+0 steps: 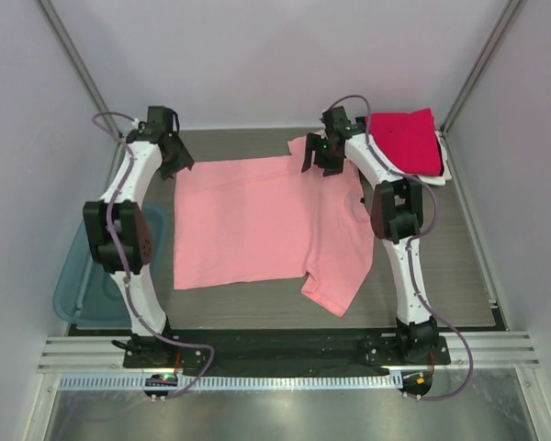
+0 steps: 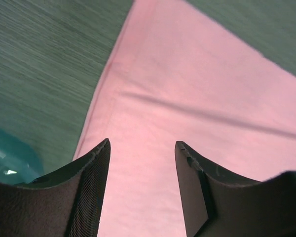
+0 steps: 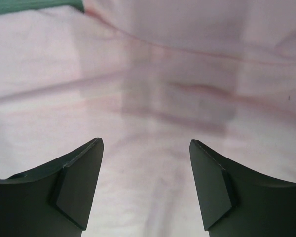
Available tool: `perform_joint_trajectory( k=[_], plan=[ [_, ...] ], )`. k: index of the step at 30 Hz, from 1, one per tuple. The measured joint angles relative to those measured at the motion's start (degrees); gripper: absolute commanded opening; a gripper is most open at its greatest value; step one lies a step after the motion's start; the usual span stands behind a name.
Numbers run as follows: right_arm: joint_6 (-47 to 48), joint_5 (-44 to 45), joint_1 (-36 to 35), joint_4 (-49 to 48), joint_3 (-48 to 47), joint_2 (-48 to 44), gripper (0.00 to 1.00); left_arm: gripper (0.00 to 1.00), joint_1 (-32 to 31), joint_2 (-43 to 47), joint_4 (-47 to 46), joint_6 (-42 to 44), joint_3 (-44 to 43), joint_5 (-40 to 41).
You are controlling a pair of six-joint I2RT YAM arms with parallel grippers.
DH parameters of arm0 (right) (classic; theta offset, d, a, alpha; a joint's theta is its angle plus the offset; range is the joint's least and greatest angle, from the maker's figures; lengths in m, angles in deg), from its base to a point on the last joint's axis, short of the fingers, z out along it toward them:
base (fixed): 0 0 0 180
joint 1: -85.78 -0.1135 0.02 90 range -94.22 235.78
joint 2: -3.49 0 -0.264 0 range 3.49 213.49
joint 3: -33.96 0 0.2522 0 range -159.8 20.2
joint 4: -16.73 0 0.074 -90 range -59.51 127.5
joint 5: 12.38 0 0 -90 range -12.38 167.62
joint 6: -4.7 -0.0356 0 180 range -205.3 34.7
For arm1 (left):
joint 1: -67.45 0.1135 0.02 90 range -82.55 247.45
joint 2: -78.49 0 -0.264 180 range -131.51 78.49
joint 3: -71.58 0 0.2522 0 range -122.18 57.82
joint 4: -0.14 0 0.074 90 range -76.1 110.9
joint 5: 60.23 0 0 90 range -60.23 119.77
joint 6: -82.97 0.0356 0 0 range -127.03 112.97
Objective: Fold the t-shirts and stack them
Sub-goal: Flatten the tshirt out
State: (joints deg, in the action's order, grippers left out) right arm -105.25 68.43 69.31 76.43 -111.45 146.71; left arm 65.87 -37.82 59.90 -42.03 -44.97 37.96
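Observation:
A salmon-pink t-shirt (image 1: pixel 257 220) lies spread flat on the table, one sleeve hanging toward the near right. It also fills the left wrist view (image 2: pixel 197 98) and the right wrist view (image 3: pixel 148 74). My left gripper (image 1: pixel 176 158) is open and empty over the shirt's far left corner, shown in its own view (image 2: pixel 142 144). My right gripper (image 1: pixel 320 158) is open and empty over the shirt's far right part near the sleeve, shown in its own view (image 3: pixel 146 142). A folded magenta-red t-shirt (image 1: pixel 406 140) lies on top of a white one (image 1: pixel 436 175) at the far right.
A translucent blue bin (image 1: pixel 78 285) sits at the table's left edge, partly behind the left arm; its corner shows in the left wrist view (image 2: pixel 10 158). The grey table (image 1: pixel 441 266) ends at a frame rail in front.

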Motion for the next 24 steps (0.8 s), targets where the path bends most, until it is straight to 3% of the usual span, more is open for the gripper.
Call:
perform_joint_trajectory(
  k=[4,8,13,19,24],
  plan=[
    [-1.2,2.4,-1.1,-0.1,10.6,-10.9,0.77,0.52,-3.0,14.1,0.2,0.3,6.1,-0.2],
    [-4.2,7.0,-3.3,-2.8,31.4,-31.9,0.77,0.52,-8.4,29.7,0.5,-1.9,20.2,-0.2],
    [-10.9,11.9,-5.3,-5.7,58.4,-58.4,0.74,0.52,-15.7,40.4,2.2,-7.3,39.0,0.6],
    [-19.1,13.4,-5.0,-5.8,85.7,-80.1,0.73,0.57,-16.0,50.1,2.4,-14.4,58.9,0.6],
    [-24.0,12.8,-5.0,-4.3,97.7,-92.2,0.73,0.59,-12.3,53.9,1.3,-16.8,65.1,1.1]
  ],
)
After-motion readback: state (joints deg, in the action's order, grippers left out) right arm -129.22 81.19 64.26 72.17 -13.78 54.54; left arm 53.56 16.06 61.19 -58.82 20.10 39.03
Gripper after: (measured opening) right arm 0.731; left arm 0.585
